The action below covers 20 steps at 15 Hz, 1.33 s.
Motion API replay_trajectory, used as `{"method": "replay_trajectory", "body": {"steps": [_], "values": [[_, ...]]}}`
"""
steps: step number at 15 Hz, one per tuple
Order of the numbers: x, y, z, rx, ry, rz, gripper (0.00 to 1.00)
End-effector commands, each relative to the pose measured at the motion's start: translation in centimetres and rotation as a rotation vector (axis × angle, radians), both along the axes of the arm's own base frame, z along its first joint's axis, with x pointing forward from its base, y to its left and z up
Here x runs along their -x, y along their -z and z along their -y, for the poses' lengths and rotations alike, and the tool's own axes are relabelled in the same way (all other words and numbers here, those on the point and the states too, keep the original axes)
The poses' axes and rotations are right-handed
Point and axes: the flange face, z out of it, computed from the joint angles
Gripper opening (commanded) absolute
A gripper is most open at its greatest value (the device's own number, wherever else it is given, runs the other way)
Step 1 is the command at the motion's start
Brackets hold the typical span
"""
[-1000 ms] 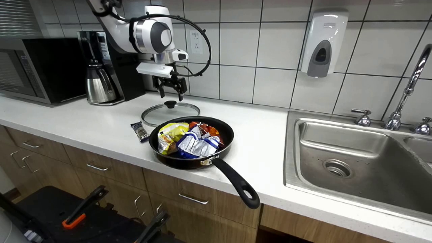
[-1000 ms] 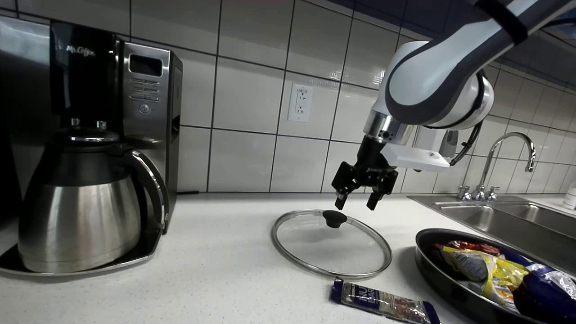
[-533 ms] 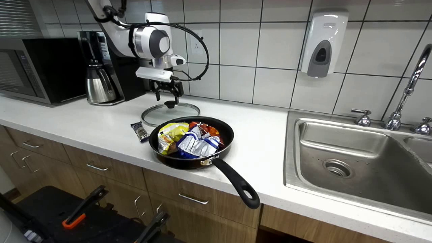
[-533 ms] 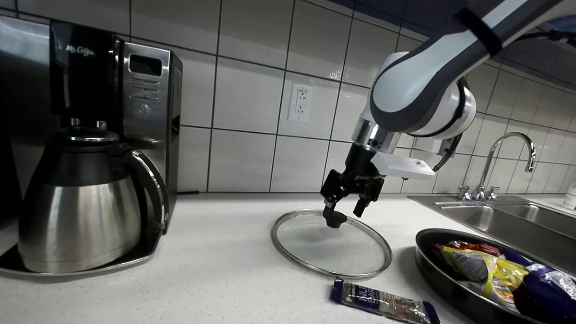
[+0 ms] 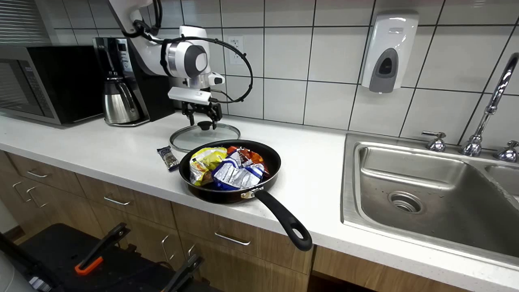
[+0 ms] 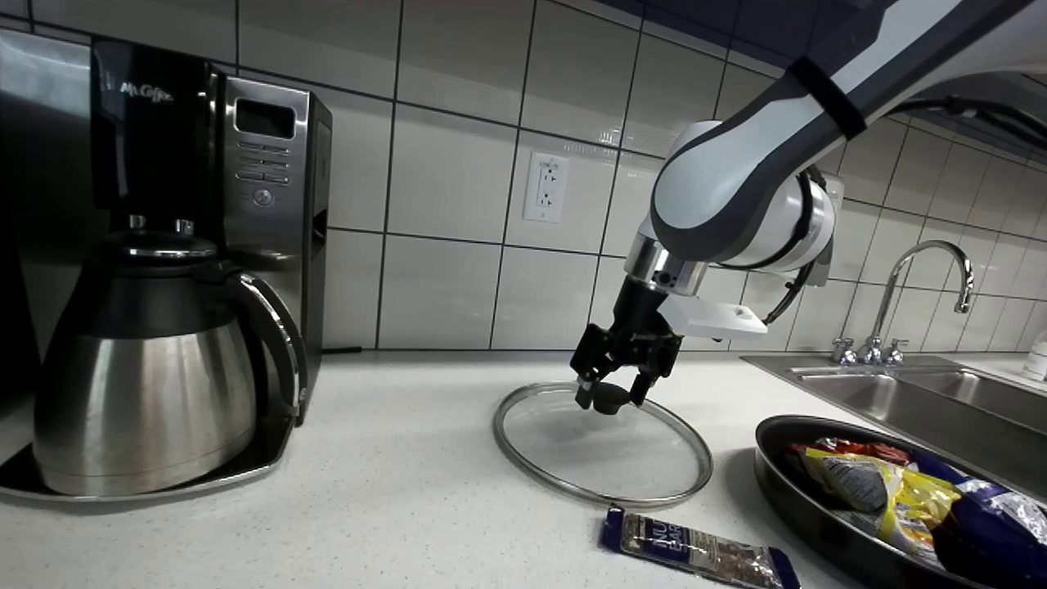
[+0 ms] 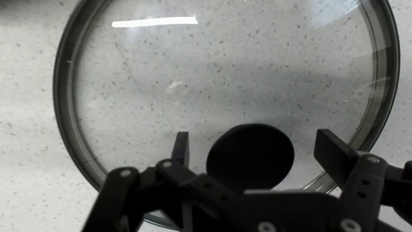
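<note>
A round glass lid [image 6: 572, 458] with a metal rim lies flat on the white counter. Its black knob [image 7: 252, 154] stands between the two fingers of my gripper [image 7: 253, 138], which is open. In the wrist view a gap shows on each side of the knob, so neither finger seems to touch it. In both exterior views the gripper [image 5: 203, 123] points down, its fingertips at about knob height. Part of the knob's lower edge is hidden by the gripper in the wrist view. A wrapped nut bar [image 6: 695, 548] lies beside the lid.
A black frying pan [image 5: 221, 198] holding several snack bags [image 5: 239, 174] sits near the lid, its handle [image 5: 286, 221] over the counter's front edge. A coffee maker [image 6: 270, 180] with a steel carafe [image 6: 147, 409], a microwave [image 5: 61, 81] and a sink [image 5: 405, 178] are also there.
My gripper has come down and, in an exterior view, leftward, from above the lid to around its knob. It stays open throughout. Lid, pan and bar have not moved.
</note>
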Motion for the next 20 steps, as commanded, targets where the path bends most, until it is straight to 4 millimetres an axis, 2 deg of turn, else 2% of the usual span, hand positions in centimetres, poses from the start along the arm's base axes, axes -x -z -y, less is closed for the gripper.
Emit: {"method": "replay_trajectory", "body": {"steps": [1,3,4,9,10,20], "values": [[-1.2,-0.3,-0.5,-0.005,-0.03,-0.016,1.0],[-1.4,-0.3,-0.6,-0.003,-0.031,-0.02,1.0],[-1.4,-0.3,-0.6,-0.002,-0.03,-0.02,0.82],[-1.8,-0.9,-0.2,0.011,-0.026,-0.026,0.42],[-1.7,-1.0,-0.2,0.014,-0.026,-0.027,0.39],[-2.2,-3.3,-0.1,0.041,-0.054,0.01,0.39]]}}
